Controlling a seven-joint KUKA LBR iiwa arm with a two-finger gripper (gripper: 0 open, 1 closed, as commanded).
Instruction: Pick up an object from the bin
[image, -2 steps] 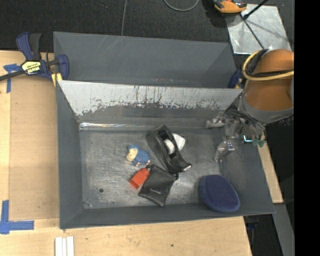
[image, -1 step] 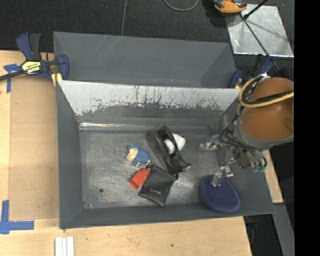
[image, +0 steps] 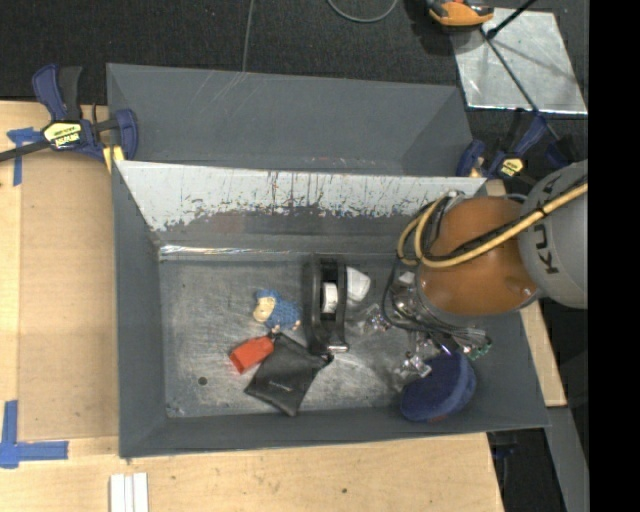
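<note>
The claw, under the arm's orange cover, hangs low in the grey bin, to the right of and slightly below the black block standing mid-floor; whether it is released or clenched cannot be told. Farther right of and below that block, just beside the claw, lies a dark blue, rounded, soft-looking object, its long axis running from lower left to upper right. Below-left of the block rest a flat black pouch and a red piece.
</note>
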